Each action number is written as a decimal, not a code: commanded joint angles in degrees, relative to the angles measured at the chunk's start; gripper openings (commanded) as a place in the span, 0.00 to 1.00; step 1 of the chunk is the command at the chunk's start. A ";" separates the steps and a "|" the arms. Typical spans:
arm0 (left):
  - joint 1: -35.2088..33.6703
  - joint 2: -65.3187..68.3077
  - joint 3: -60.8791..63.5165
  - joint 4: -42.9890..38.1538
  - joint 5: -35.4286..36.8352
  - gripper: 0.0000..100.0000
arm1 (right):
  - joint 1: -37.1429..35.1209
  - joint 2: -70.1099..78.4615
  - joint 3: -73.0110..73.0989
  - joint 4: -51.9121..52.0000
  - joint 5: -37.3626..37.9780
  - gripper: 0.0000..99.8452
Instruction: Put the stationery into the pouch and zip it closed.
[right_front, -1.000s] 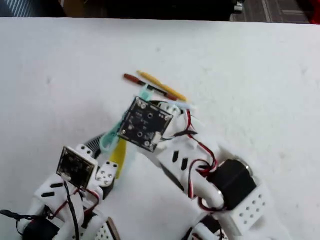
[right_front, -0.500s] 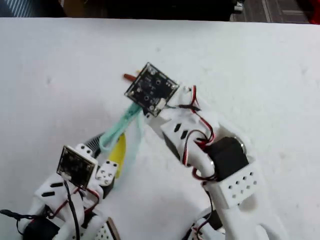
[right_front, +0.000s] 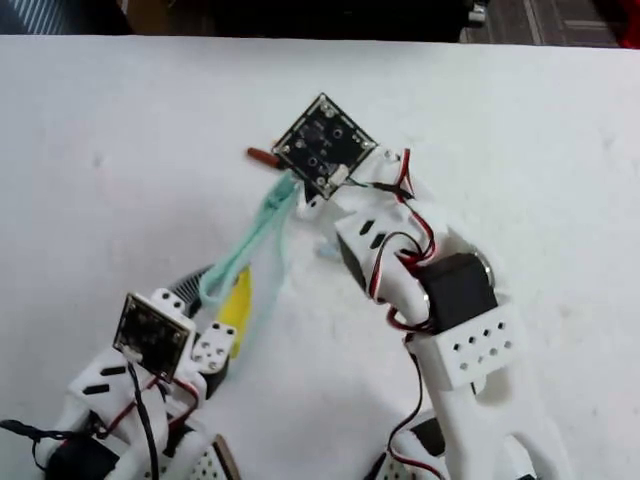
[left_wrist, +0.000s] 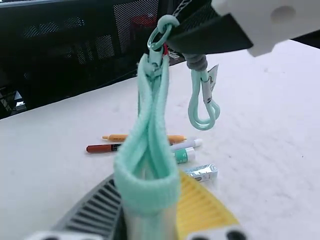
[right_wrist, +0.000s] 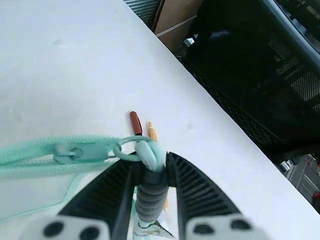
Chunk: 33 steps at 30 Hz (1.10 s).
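right fingers (right_wrist: 195, 192) clamped on the pull cord (right_wrist: 149, 192), left fingers (left_wrist: 200, 210) clamped on the mint pouch (left_wrist: 150, 150): taut pull may slip either grip, pens (left_wrist: 107, 148) lie outside on the surface (left_wrist: 270, 140).

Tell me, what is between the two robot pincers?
The mint-green zipper pouch stretches from the left pincer to the right pincer, seen in the high view.

Robotics lab or workshop bench, likely. Plain white tabletop (right_front: 520, 120); white plastic arm with exposed wiring (right_front: 475, 350), bare black square circuit-board camera (right_front: 325, 147) (hobby-grade build); black perforated metal mesh panel (left_wrist: 75, 45) behind; brown cardboard box (right_wrist: 175, 17).
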 joint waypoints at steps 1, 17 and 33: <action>0.40 -0.22 -0.44 0.35 -0.26 0.02 | 1.98 0.04 -4.13 -2.42 0.35 0.02; 0.04 -0.22 -0.44 0.35 -0.26 0.02 | 1.89 0.04 -3.69 -3.65 0.00 0.02; -14.37 -0.22 5.71 -10.11 2.64 0.02 | -7.52 -12.35 -4.75 9.10 -6.42 0.32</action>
